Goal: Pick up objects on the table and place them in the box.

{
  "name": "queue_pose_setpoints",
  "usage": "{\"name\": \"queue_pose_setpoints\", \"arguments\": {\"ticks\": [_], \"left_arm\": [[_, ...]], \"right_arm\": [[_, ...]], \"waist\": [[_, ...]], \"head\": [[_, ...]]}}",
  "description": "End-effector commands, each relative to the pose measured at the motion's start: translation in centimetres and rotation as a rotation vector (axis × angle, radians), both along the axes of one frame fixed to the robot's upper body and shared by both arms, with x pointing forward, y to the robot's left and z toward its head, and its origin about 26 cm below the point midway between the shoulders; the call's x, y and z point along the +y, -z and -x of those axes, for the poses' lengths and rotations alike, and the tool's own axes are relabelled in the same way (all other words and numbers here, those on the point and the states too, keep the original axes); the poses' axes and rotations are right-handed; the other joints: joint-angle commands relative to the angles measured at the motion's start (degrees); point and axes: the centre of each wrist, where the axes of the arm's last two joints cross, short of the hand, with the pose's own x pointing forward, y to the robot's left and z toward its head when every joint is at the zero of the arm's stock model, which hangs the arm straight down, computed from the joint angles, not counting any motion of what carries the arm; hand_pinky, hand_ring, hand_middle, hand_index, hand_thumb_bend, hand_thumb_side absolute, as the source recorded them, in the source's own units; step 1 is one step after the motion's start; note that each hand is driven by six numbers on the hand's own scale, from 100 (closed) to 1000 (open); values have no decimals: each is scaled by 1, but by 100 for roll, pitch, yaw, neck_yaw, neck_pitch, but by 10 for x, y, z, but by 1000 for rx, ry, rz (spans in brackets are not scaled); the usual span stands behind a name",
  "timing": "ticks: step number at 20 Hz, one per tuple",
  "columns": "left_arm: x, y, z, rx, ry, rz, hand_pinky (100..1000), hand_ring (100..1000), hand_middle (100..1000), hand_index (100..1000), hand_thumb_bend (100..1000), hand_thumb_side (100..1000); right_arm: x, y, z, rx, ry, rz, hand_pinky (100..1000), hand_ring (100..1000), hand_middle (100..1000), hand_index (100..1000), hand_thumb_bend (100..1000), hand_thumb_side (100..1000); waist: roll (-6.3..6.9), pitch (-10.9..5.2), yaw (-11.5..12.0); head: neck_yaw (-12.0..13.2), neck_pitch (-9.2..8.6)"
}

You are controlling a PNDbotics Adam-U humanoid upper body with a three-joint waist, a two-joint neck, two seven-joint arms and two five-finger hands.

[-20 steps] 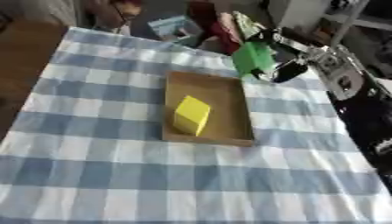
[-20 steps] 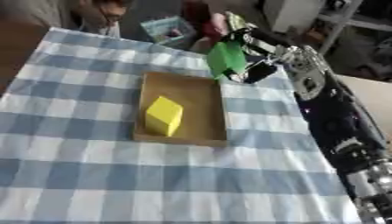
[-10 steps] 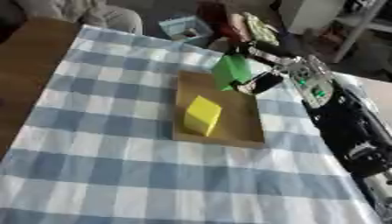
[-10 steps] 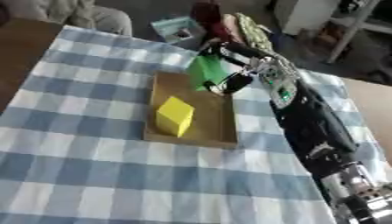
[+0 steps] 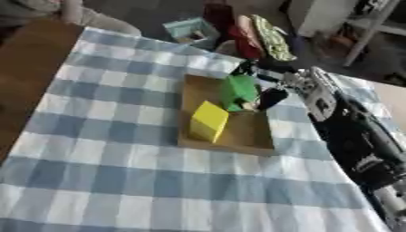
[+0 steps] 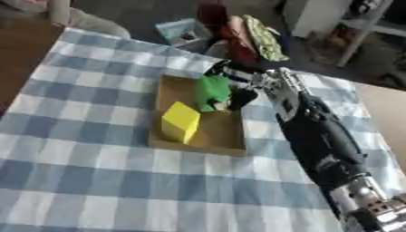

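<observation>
The right hand [image 5: 266, 93] is over the box [image 5: 258, 140] now. A second ago it hung beyond the box's far right corner with the green block [image 5: 238, 90] in its grasp; half a second ago it was crossing the rim; now block and hand sit inside the box's outline, in the upper middle of the frame. The camera has swung as well, so the whole checked table [image 5: 119, 181] has shifted in view, but the move of the hand against the box is real.

The fingers are curled round the green block, on its right side and top, and they are letting go. Whether the block's lower edge touches the box floor I cannot tell; it looks low, near the far end of the box.

The yellow block [image 5: 209, 121] lies in the box just below and left of the green one, close but apparently apart. That leaves room at the far end for the drop.

So the carry looks all but done. What remains, by my reading, is to finish spreading the fingers and lift clear without nudging the yellow block. The left hand shows in neither view.
</observation>
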Motion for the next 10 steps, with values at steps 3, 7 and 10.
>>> {"name": "queue_pose_setpoints", "arguments": {"ticks": [3, 7, 10], "left_arm": [[1, -10, 4, -31, -6, -12, 669, 514, 496, 705, 149, 438], [3, -8, 4, -26, -15, -11, 669, 514, 496, 705, 148, 438], [4, -7, 4, -22, -23, -10, 669, 514, 496, 705, 146, 441]], "right_arm": [[-7, -31, 6, -80, -9, 119, 877, 921, 954, 954, 329, 656], [-10, -38, 10, -124, -20, 125, 879, 926, 966, 971, 406, 701], [-14, -45, 14, -172, -30, 101, 875, 921, 959, 968, 373, 620]], "waist": [[48, -97, -36], [56, -115, -91], [80, -117, -160]], "head": [[10, -62], [34, -58], [46, -51]]}}
